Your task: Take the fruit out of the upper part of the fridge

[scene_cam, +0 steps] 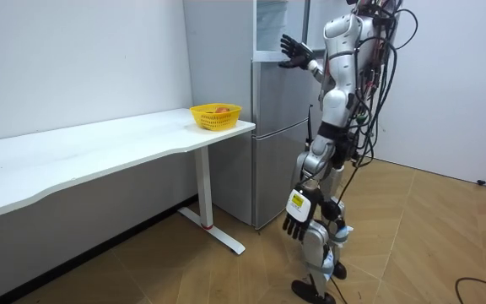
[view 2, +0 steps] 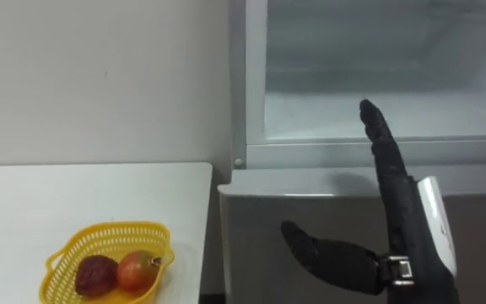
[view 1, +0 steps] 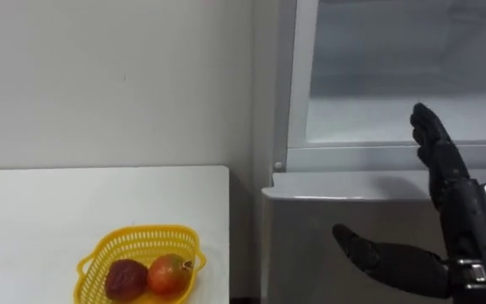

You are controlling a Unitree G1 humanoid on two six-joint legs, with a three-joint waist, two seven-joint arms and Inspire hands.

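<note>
1. The fridge's upper compartment [view 1: 369, 51] is seen open, and the visible part of its white shelf [view 1: 361, 127] is bare. Nothing to be fetched can be made out on it.
2. The right hand [view 1: 467, 228] is held up in front of that opening, above the closed lower door [view 1: 336, 219]. Its fingers are straight and fanned apart and its thumb is spread wide. Nothing is held in it.
3. The left hand [scene_cam: 298, 222] is seen hanging beside the thigh, its fingers loose and empty.
4. A dark red fruit [view 1: 126, 279] and a red-orange fruit [view 1: 169, 273] are found touching each other in the yellow basket [view 1: 142, 230]. They are judged the likely objects of the task, though this cannot be confirmed.
5. If so, the retrieval is judged largely done, with perhaps only the closing of the compartment left. If not, the item is hidden beyond the visible shelf, and the reach inward has not yet been made.
6. The basket is set at the end of the white table [view 1: 57, 211] nearest the fridge. The rest of the tabletop is left bare.
7. The table is placed along a plain pale wall [view 1: 99, 84], with the fridge just beside its end. The robot is seen standing upright on the wooden floor [scene_cam: 420, 228], close to the fridge front.
</note>
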